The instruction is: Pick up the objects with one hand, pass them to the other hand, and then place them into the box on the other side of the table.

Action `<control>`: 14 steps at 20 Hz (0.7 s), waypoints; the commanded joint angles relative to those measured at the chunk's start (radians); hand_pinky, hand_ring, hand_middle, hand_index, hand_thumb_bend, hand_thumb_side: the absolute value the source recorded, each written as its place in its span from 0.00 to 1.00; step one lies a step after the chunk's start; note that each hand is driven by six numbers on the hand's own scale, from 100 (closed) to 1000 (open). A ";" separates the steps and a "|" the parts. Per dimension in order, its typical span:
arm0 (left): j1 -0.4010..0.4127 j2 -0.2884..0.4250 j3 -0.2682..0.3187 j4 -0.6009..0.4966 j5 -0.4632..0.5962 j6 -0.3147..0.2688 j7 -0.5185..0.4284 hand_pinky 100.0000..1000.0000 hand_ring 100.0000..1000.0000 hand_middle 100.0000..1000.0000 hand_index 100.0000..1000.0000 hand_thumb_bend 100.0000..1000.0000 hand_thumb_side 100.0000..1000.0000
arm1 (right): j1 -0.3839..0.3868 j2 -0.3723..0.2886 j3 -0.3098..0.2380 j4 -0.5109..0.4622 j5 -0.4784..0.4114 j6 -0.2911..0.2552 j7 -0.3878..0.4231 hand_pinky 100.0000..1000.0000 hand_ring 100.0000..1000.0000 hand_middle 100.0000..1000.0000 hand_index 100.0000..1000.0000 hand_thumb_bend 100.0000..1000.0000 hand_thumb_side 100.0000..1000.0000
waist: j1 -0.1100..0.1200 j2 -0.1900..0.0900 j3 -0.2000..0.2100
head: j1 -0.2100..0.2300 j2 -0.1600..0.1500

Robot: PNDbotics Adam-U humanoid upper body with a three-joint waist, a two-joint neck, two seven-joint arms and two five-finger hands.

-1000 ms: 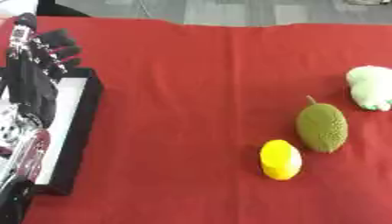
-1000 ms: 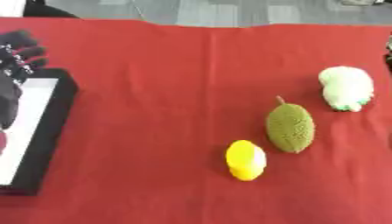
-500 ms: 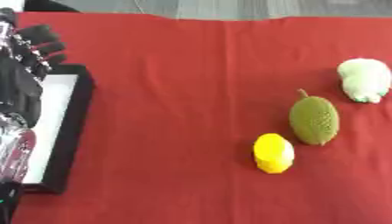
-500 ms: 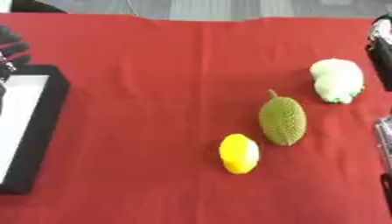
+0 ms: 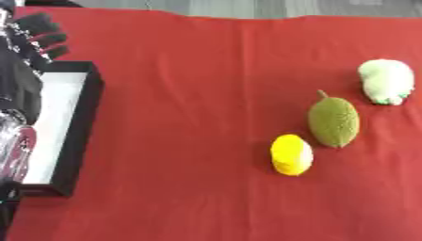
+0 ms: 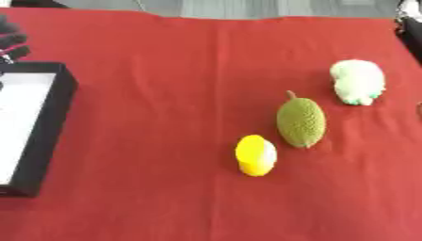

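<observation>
Three soft toys lie on the red cloth at the right: a yellow lemon-like one (image 5: 291,154), a green bumpy fruit with a stem (image 5: 334,120) just beyond it, and a white and pale green one (image 5: 385,81) farthest right. None is touched. My left hand (image 5: 35,35) hangs at the far left over the back corner of the black box (image 5: 85,122), fingers up and relaxed, holding nothing. Of my right arm only a dark part (image 6: 408,16) shows at the top right corner in the right eye view.
The box has a white floor and stands along the table's left edge. The red cloth (image 5: 181,94) spreads between the box and the toys. Grey floor shows past the table's far edge.
The whole picture has shifted, so the camera has moved. The toys keep their places relative to each other. Less of the right arm shows at the right edge than half a second ago.
</observation>
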 commanded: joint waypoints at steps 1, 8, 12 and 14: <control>-0.003 0.035 0.004 -0.011 -0.007 0.000 -0.001 0.77 0.69 0.59 0.67 0.13 0.85 | -0.039 -0.093 0.024 -0.020 -0.015 0.085 0.050 0.87 0.85 0.86 0.82 0.00 0.39 | -0.016 -0.038 -0.003 | 0.001 -0.005; 0.008 0.047 0.000 -0.010 -0.010 0.003 -0.003 0.77 0.69 0.59 0.67 0.12 0.86 | -0.151 -0.252 0.092 -0.015 -0.068 0.193 0.221 0.89 0.87 0.88 0.84 0.00 0.38 | -0.027 -0.044 -0.005 | -0.002 -0.020; 0.010 0.051 -0.002 -0.008 -0.012 0.005 -0.004 0.77 0.69 0.58 0.67 0.12 0.86 | -0.212 -0.345 0.148 -0.010 -0.092 0.239 0.341 0.90 0.88 0.88 0.85 0.00 0.40 | -0.033 -0.045 -0.004 | -0.004 -0.020; 0.011 0.054 -0.004 -0.007 -0.013 0.006 -0.005 0.77 0.69 0.58 0.67 0.12 0.86 | -0.238 -0.385 0.178 -0.002 -0.089 0.245 0.408 0.90 0.88 0.87 0.85 0.00 0.40 | -0.036 -0.045 -0.003 | -0.005 -0.021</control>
